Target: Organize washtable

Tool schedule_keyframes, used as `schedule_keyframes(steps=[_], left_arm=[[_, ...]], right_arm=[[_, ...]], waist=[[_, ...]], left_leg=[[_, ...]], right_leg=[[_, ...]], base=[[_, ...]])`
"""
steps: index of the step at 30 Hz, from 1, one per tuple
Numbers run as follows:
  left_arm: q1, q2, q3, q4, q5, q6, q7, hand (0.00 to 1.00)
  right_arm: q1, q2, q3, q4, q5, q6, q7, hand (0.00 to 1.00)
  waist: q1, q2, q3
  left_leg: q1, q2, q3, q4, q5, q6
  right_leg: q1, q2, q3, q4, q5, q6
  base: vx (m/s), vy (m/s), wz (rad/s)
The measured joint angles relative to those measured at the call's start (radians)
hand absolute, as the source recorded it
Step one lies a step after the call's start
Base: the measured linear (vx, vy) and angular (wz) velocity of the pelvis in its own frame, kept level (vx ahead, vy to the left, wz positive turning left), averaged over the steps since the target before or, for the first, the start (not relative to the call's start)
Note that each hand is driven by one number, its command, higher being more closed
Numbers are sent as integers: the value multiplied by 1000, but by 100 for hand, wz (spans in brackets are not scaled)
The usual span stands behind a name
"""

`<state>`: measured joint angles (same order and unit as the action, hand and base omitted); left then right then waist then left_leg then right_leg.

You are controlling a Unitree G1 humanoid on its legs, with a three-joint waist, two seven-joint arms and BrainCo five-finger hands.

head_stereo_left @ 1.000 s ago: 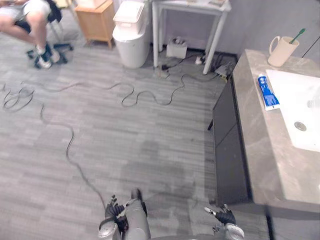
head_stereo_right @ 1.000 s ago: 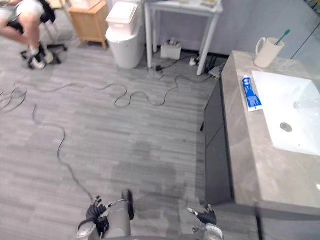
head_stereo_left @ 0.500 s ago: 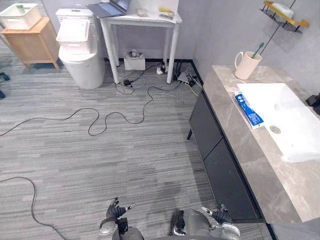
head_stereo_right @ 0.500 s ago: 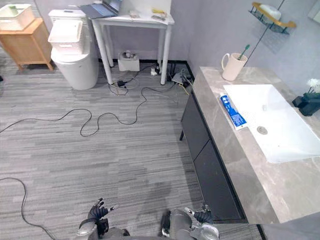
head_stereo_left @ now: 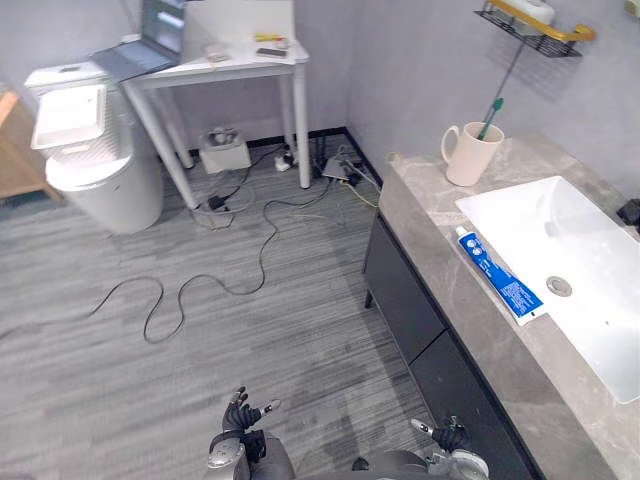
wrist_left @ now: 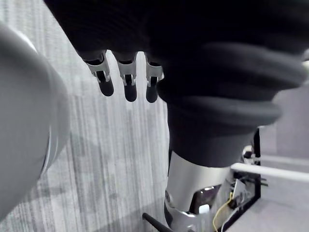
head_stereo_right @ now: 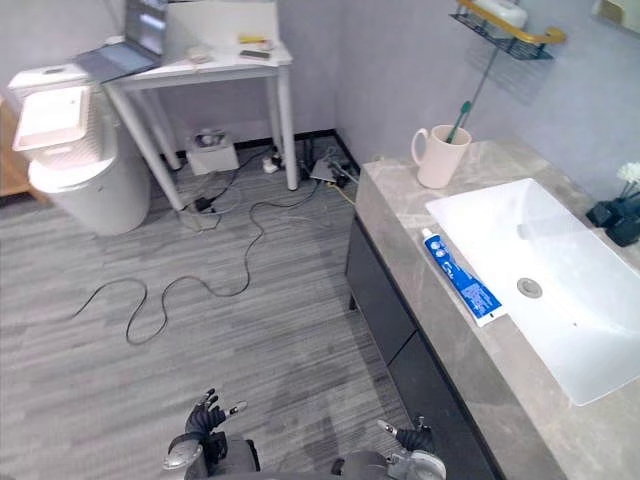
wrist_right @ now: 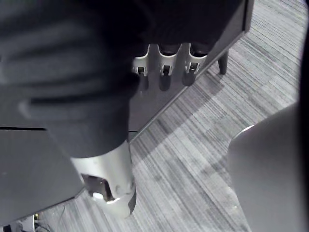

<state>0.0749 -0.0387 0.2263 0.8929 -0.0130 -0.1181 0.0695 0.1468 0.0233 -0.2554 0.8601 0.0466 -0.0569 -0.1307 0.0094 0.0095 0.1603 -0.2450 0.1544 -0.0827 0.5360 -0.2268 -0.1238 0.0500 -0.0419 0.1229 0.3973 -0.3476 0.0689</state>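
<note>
Your view has swung toward the washtable (head_stereo_left: 425,215); left hand (head_stereo_left: 240,413) and right hand (head_stereo_left: 447,437) hang loose-fingered, empty. The toothpaste tube (head_stereo_left: 500,287) looks soft, probably light: grip mid-body.

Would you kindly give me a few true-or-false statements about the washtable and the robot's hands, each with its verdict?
1. The toothbrush stands in the mug. True.
2. The toothpaste tube lies inside the sink. False: it lies on the counter, along the sink's edge.
3. The left hand holds the mug. False: it hangs low over the floor, open and holding nothing.
4. A laptop sits on the white table. True.
5. The right hand is open and holds nothing. True.
</note>
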Motion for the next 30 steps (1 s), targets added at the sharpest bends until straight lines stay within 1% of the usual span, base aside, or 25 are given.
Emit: schedule_keyframes(steps=[1, 2, 3, 4, 6, 7, 9, 10, 11, 12, 13, 14, 15, 16, 17, 19, 20, 21, 23, 24, 25, 26, 28, 29, 30], left_arm=[[1, 23, 1, 3, -5, 0, 1, 0], [4, 29, 2, 3, -6, 0, 2, 0], [6, 42, 3, 3, -7, -1, 2, 0], [3, 48, 4, 3, -7, 0, 2, 0], [6, 52, 3, 9, -14, 1, 4, 0], [14, 52, 0, 11, -14, 3, 5, 0], [13, 53, -3, 31, -14, 4, 7, 0], [15, 53, -3, 42, -15, 4, 8, 0], [11, 53, -9, 62, -16, 6, 7, 0], [0, 56, -27, 76, -18, 6, 7, 0], [-14, 60, -49, 106, -23, 9, 5, 0], [-15, 63, -62, 122, -23, 13, 4, 0], [-21, 76, -81, 139, -23, 21, 0, 0], [-26, 80, -78, 146, -23, 27, 0, 0], [-28, 77, -78, 147, -22, 26, -1, 0], [-28, 50, -78, 146, -17, 24, -2, 0], [-29, 45, -78, 145, -14, 24, -2, 0], [-29, 33, -77, 131, -14, 25, -3, 0], [-24, 25, -65, 96, -14, 24, -3, 0], [-20, 22, -60, 78, -14, 23, -4, 0], [-13, 20, -59, 60, -14, 22, -3, 0], [-14, 20, -59, 59, -14, 22, -3, 0], [-14, 20, -58, 49, -14, 21, -2, 0], [-14, 20, -58, 46, -14, 21, -2, 0], [-15, 19, -57, 41, -15, 19, -2, 0]], right_arm=[[4, 20, 0, 0, 0, 1, 1, 0], [17, 30, 1, -1, -1, 1, 1, 0], [26, 46, 9, -1, -6, 1, 3, 0], [27, 48, 18, -2, -9, 2, 3, 0], [18, 53, 28, -9, -10, 0, 6, 0], [12, 50, 22, -15, -11, -3, 6, 0], [8, 44, 17, -19, -21, -5, 5, 0], [4, 35, 17, -18, -23, -6, 4, 0], [-10, 24, 17, -10, -31, -7, 5, 0], [-23, 16, 18, -2, -37, -7, 5, 0], [-45, 0, 20, 19, -42, -8, 6, 0], [-53, -6, 21, 30, -44, -6, 6, 0], [-49, -8, 21, 40, -48, -5, 5, 0], [-53, -5, 4, 42, -40, -9, 8, 0], [-55, -6, -5, 42, -43, -9, 8, 0], [-57, -8, -38, 36, -40, -12, 9, 0], [-60, -8, -47, 37, -40, -12, 9, 0], [-59, -8, -51, 36, -38, -12, 9, 0], [-53, -9, -40, 36, -38, -6, 8, 0], [-52, -8, -40, 37, -37, -5, 8, 0], [-52, -5, -41, 37, -33, -1, 5, 0], [-50, -4, -42, 39, -28, 0, 4, 0], [-48, -4, -43, 38, -17, -1, 3, 0], [-49, -4, -43, 38, -16, -1, 2, 0], [-51, -4, -44, 38, -16, -1, 1, 0]], waist=[[4, -33, -13], [3, -51, -21], [2, -78, -36], [2, -86, -37], [5, -95, -33], [2, -93, -32], [-4, -80, -30], [-4, -75, -30], [-6, -62, -32], [-12, -50, -29], [-25, -32, -18], [-27, -25, -13], [-27, -29, -14], [-28, -22, -6], [-30, -9, 1], [-49, 18, 5], [-53, 22, 6], [-52, 24, 10], [-46, 22, 14], [-41, 20, 15], [-31, 14, 19], [-24, 10, 21], [-20, 10, 21], [-19, 9, 21], [-13, 8, 22]], left_leg=[[19, -17, 65, 11, -39, 19], [26, -23, 90, 11, -51, 26], [40, -30, 131, 14, -71, 40], [59, -29, 165, 15, -85, 61], [130, -27, 261, -19, -102, 84], [191, -26, 329, -57, -107, 93], [282, -14, 416, -134, -109, 96], [302, -7, 444, -156, -106, 92], [329, 9, 482, -186, -103, 86], [340, 22, 506, -204, -102, 85], [359, 37, 523, -227, -99, 79], [368, 40, 525, -237, -96, 74], [394, 29, 525, -259, -88, 61], [429, 25, 511, -262, -90, 52], [435, 31, 504, -261, -77, 39], [454, 35, 471, -251, -14, 9], [453, 39, 465, -232, -1, 7], [438, 58, 454, -146, 17, -11], [364, 110, 418, 72, 63, -7], [316, 140, 397, 191, 49, -6], [285, 145, 388, 236, 12, -2], [269, 142, 389, 236, -3, -1], [214, 117, 368, 143, -29, 32], [202, 105, 348, 105, -29, 33], [180, 74, 291, 23, -29, 32]], right_leg=[[-9, -35, 50, 15, -5, 1], [-17, -48, 63, 21, -2, -4], [-34, -72, 69, 32, 20, 19], [-54, -85, 56, 64, 40, 28], [-136, -129, -26, 214, 86, 34], [-186, -174, -114, 305, 101, 27], [-226, -219, -342, 351, 75, -14], [-234, -215, -399, 342, 68, -21], [-254, -187, -482, 298, 64, -20], [-272, -161, -526, 262, 64, -21], [-298, -121, -567, 208, 73, -35], [-305, -99, -582, 165, 86, -50], [-299, -61, -584, 31, 164, -95], [-277, -41, -578, 0, 219, -161], [-264, -35, -576, 0, 216, -165], [-228, -29, -570, -12, 179, -159], [-211, -26, -574, -22, 172, -157], [-170, -12, -579, -54, 165, -157], [-103, 18, -570, -107, 157, -158], [-68, 32, -550, -131, 154, -163], [-42, 40, -518, -150, 153, -164], [-32, 41, -503, -156, 153, -164], [-18, 38, -435, -167, 156, -160], [-18, 36, -415, -168, 157, -155], [-18, 31, -375, -167, 158, -144]], base=[[337, 512, -109], [328, 436, -93], [199, 244, -81], [230, 283, -116], [191, 235, -124], [212, 213, -119], [239, 160, -123], [220, 62, -116], [226, 30, -99], [284, 3, -104], [253, -21, -71], [277, -64, -68], [337, -86, -54], [354, -74, -54], [330, -106, -34], [284, -141, -9], [274, -129, 12], [228, -110, 9], [183, -105, -10], [180, -87, -54], [186, -64, -68], [183, -14, -82], [151, 53, -86], [140, 114, -97], [112, 123, -79]])
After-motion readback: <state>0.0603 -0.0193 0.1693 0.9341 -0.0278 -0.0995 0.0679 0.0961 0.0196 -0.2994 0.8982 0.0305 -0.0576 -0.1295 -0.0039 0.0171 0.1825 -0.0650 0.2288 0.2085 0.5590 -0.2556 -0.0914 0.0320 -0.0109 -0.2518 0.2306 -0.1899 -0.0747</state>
